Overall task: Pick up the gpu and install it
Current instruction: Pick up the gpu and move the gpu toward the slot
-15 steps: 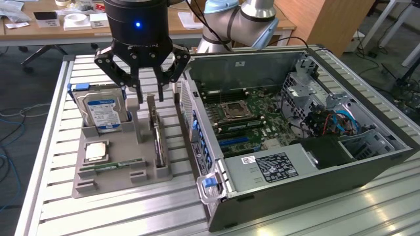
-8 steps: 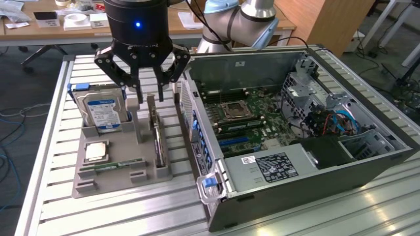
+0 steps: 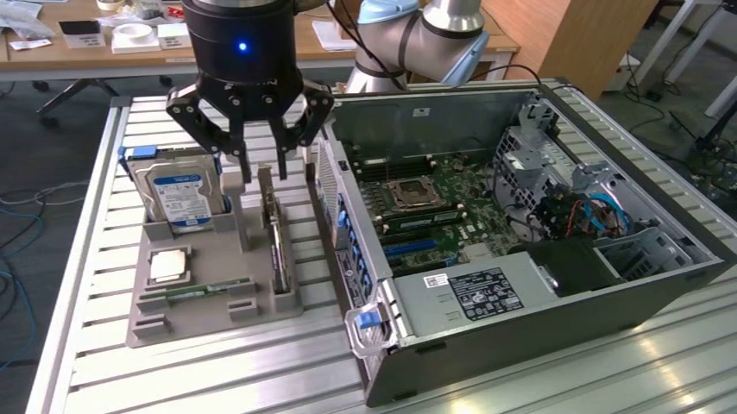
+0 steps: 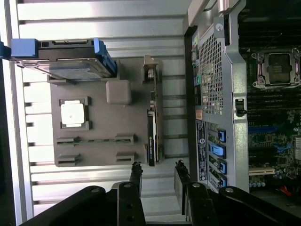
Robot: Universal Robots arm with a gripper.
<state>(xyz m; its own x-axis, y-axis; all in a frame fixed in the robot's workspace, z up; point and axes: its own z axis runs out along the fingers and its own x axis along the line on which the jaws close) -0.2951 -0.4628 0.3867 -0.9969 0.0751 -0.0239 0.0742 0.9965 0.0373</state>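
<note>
Black, my pincer (image 4: 157, 175) hangs with jaws apart and empty. Just below it the gpu (image 4: 153, 127) stands on edge; I judge it light, stiff and fragile, best gripped across its flat faces. It sits in a grey tray (image 4: 101, 150) on the slatted metal surface (image 4: 94, 19), beside the open computer case (image 4: 216, 94).

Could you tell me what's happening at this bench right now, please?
The robot arm's gripper hangs open above the graphics card, lined up with it but not touching. The card stands on edge in a grey tray, next to a hard drive. Nothing has been picked up. The open computer case sits at the exterior view's right of the tray with its board exposed, and the card is not yet installed.
</note>
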